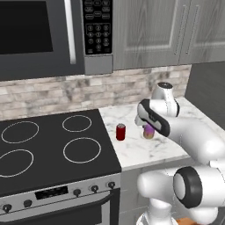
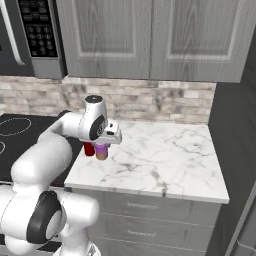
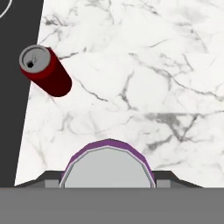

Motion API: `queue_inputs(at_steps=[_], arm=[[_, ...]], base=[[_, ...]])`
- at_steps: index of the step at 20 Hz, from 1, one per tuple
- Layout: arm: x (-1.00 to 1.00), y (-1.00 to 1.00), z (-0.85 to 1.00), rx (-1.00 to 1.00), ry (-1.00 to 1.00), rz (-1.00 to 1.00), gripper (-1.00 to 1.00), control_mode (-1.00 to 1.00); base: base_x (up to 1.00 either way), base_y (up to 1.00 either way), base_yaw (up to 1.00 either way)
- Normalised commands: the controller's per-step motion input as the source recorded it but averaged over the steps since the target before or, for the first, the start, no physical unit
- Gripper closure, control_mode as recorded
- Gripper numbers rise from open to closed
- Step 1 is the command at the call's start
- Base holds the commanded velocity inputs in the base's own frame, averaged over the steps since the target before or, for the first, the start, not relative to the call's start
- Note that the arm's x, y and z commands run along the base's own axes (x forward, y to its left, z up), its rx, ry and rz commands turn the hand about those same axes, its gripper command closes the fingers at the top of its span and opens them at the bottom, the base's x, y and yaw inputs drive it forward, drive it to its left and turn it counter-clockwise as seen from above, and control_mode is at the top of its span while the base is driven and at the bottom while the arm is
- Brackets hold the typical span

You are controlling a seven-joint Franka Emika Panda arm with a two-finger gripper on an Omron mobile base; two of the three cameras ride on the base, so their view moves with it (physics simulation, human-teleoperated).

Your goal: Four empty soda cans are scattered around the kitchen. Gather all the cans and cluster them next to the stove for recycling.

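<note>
A red soda can [image 1: 121, 132] [image 2: 89, 149] [image 3: 46, 71] stands upright on the white marble counter [image 1: 140, 151] [image 2: 160, 155], close to the right edge of the black stove [image 1: 48, 149] [image 3: 13, 109]. Just to its right, my gripper [image 1: 148, 127] [image 2: 102, 146] [image 3: 109, 180] points down and is shut on a pink-purple soda can [image 1: 149, 133] [image 2: 102, 152] [image 3: 108, 164], held upright by its sides. The held can sits low at the counter; whether its base touches the marble I cannot tell.
A black microwave [image 1: 39, 35] [image 2: 35, 30] hangs over the stove, with grey wall cabinets [image 2: 145, 40] beside it. A stone backsplash [image 1: 132, 85] runs behind the counter. A dark tall panel [image 2: 235, 150] bounds the counter on the right.
</note>
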Motion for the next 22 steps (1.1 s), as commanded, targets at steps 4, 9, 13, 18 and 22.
queue_inputs(at_steps=[4, 9, 13, 18, 22], arm=[[0.33, 0.19, -0.17, 0.00, 0.00, 0.04, 1.00, -1.00], [0.28, 0.09, -0.06, 0.00, 0.00, 0.06, 1.00, -1.00], [0.21, 0.00, -0.06, 0.00, 0.00, 0.08, 1.00, -1.00], [0.18, 0.00, -0.13, 0.00, 0.00, 0.09, 1.00, -1.00], [0.19, 0.00, -0.13, 0.00, 0.00, 0.08, 1.00, -1.00]], base=[[0.00, 0.00, 0.00], [0.00, 0.00, 0.00], [0.00, 0.00, 0.00], [0.00, 0.00, 0.00], [0.00, 0.00, 0.00]])
